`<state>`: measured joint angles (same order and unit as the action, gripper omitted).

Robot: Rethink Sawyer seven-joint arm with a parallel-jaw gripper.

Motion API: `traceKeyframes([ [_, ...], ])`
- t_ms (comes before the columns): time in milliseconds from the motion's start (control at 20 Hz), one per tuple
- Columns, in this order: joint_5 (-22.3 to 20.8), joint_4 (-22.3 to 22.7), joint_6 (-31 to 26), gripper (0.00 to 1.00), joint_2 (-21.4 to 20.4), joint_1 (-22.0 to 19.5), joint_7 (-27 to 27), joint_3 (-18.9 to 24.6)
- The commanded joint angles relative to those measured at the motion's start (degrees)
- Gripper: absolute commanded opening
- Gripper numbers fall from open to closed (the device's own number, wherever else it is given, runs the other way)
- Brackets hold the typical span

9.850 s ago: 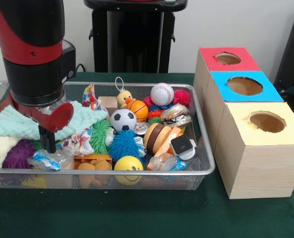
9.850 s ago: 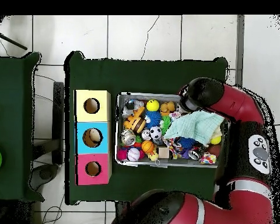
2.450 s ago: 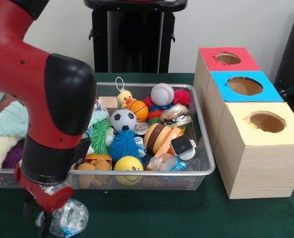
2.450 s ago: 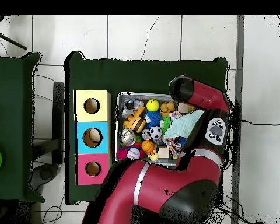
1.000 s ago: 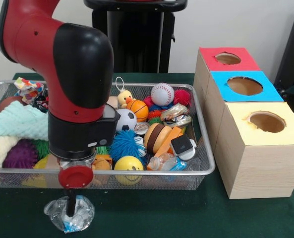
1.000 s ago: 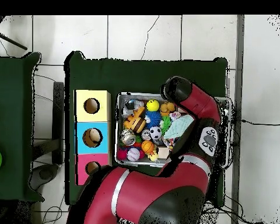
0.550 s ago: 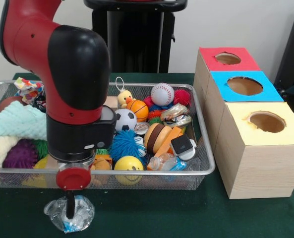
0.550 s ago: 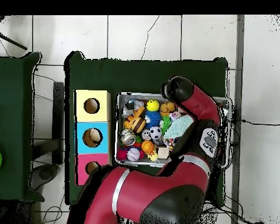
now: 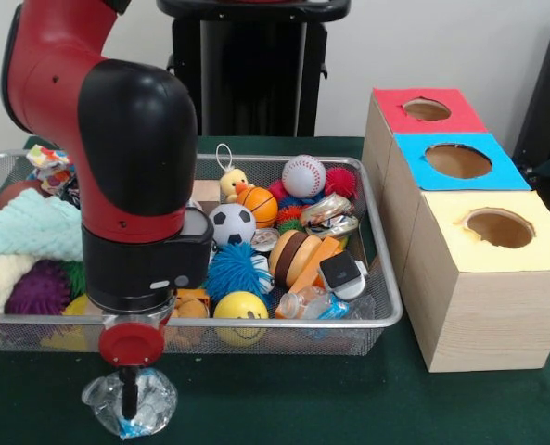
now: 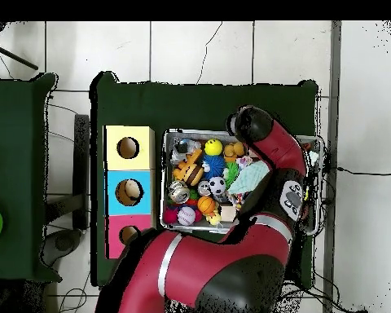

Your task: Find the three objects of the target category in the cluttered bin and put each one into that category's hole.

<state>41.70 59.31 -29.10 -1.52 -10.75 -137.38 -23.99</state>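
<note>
The gripper (image 9: 127,399) is seen low over the green table (image 9: 284,399), in front of the near wall of the wire bin (image 9: 386,306), and is closed on a crumpled clear plastic wrapper (image 9: 131,405) with a blue label, held outside the bin at the near left. Much of the bin's left half is hidden by the red and black arm (image 9: 131,167). Left of the arm, a mint towel (image 9: 29,232), a purple spiky ball (image 9: 35,287) and a patterned cloth (image 9: 47,167) are visible. To its right lie a soccer ball (image 9: 230,223), a blue spiky ball (image 9: 233,271), a yellow smiley ball (image 9: 240,311), a baseball (image 9: 303,175), a small basketball (image 9: 258,204) and a duck toy (image 9: 231,184). Right of the bin stand three boxes with round holes: the yellow box (image 9: 497,278) nearest, the blue box (image 9: 455,162) behind it, the red box (image 9: 426,111) farthest. In the overhead view the arm covers the bin's right side.
</note>
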Motion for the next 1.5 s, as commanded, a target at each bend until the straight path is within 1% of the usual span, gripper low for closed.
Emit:
traceKeyframes([
  [50, 2.7, 3.8, -0.9, 1.0, 7.1, -1.2, -15.2, 7.0],
  [200, 3.2, 2.9, -0.2, 1.0, 8.2, -1.1, -15.4, 6.8],
  [350, 3.1, 1.3, -0.6, 1.0, 9.8, -0.5, -16.4, 5.0],
  [600, 3.2, -0.3, -1.2, 1.0, 11.5, -0.1, -17.2, 3.4],
  [800, 3.1, 0.2, -1.8, 1.0, 11.3, 1.0, -18.0, 1.5],
  [1000, 2.8, 1.0, -2.3, 1.0, 11.2, 2.8, -19.8, -2.4],
  [1300, 2.8, 2.0, -4.7, 1.0, 10.1, 3.2, -19.1, -3.5],
  [1500, 2.5, 2.6, -7.5, 1.0, 9.7, 4.7, -20.7, -6.3],
])
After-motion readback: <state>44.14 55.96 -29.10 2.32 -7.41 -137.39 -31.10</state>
